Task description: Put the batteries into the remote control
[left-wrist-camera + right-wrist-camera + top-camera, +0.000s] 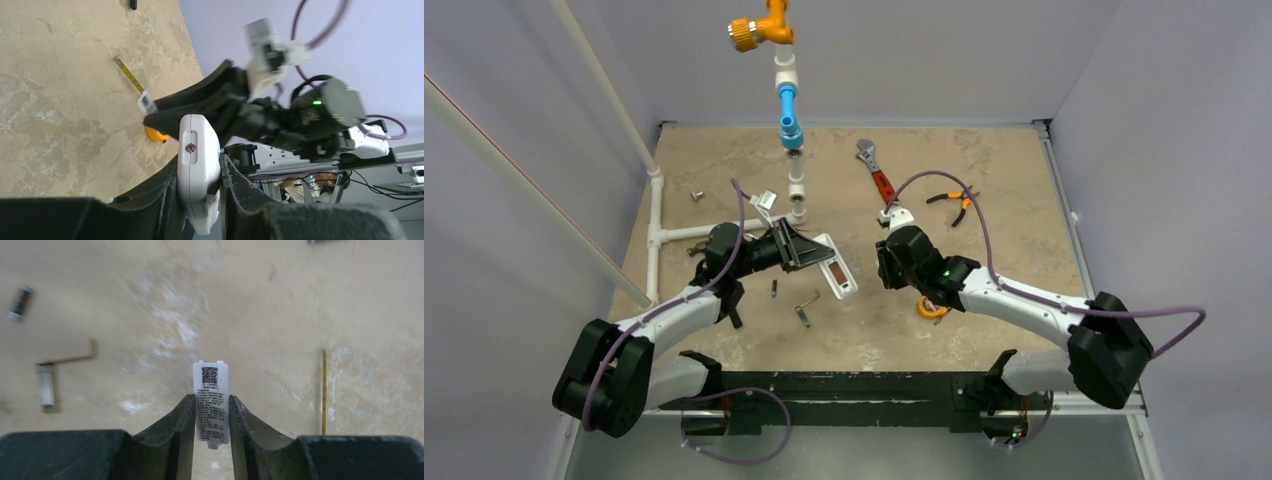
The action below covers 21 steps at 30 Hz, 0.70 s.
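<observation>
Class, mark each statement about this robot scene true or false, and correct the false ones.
1. The left gripper is shut on the remote control. True.
2. The right gripper is empty. False: it is shut on a small white labelled cover.
3. The wrench lies on the table, touched by neither gripper. True.
4. The pliers have blue handles. False: the handles are orange.
</observation>
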Tool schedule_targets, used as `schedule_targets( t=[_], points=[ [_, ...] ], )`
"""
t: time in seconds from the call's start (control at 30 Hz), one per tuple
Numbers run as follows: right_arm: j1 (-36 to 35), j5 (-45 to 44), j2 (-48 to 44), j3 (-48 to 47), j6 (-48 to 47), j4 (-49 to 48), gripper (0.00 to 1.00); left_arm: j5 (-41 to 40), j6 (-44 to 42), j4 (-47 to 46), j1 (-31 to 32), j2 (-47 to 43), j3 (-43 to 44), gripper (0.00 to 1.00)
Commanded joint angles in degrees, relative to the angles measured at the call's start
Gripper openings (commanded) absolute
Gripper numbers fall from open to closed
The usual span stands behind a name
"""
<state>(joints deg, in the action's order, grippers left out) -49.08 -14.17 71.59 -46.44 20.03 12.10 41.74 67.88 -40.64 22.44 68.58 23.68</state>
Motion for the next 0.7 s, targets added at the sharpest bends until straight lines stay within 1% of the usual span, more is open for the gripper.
schedule_targets(
  t=[0.0, 0.17, 0.27, 0.37, 0.5, 0.6, 0.67],
  points=[
    [1.0, 1.9, 4.1, 4.5, 4.8, -3.9, 0.15, -0.3, -3.1, 2.3, -1.6, -4.0, 1.9, 0.0],
    [1.0, 3.6, 10.6, 5.6, 5.0, -5.6, 0.19, -0.3, -4.1, 4.4, -2.3, -5.2, 2.4, 0.0],
    [0.9, 4.1, 12.0, 6.2, 5.5, -6.6, 0.22, -0.2, -4.1, 4.4, -2.5, -5.2, 2.6, 0.0],
    [1.0, 4.2, 11.9, 6.2, 5.3, -6.6, 0.37, -0.3, -4.1, 4.5, -2.7, -5.1, 2.7, 0.0],
    [1.1, 2.1, 10.2, 5.6, 4.3, -5.3, 0.52, -0.3, -4.2, 4.6, -3.0, -4.7, 3.2, 0.0],
    [1.1, 0.8, 8.4, 4.7, 2.9, -4.8, 0.59, -0.1, -4.0, 5.0, -4.3, -4.5, 4.2, 0.0],
    [1.3, -0.1, 7.3, 4.5, 2.1, -4.7, 0.61, 0.2, -3.8, 5.1, -5.6, -4.8, 4.8, 0.0]
  ],
)
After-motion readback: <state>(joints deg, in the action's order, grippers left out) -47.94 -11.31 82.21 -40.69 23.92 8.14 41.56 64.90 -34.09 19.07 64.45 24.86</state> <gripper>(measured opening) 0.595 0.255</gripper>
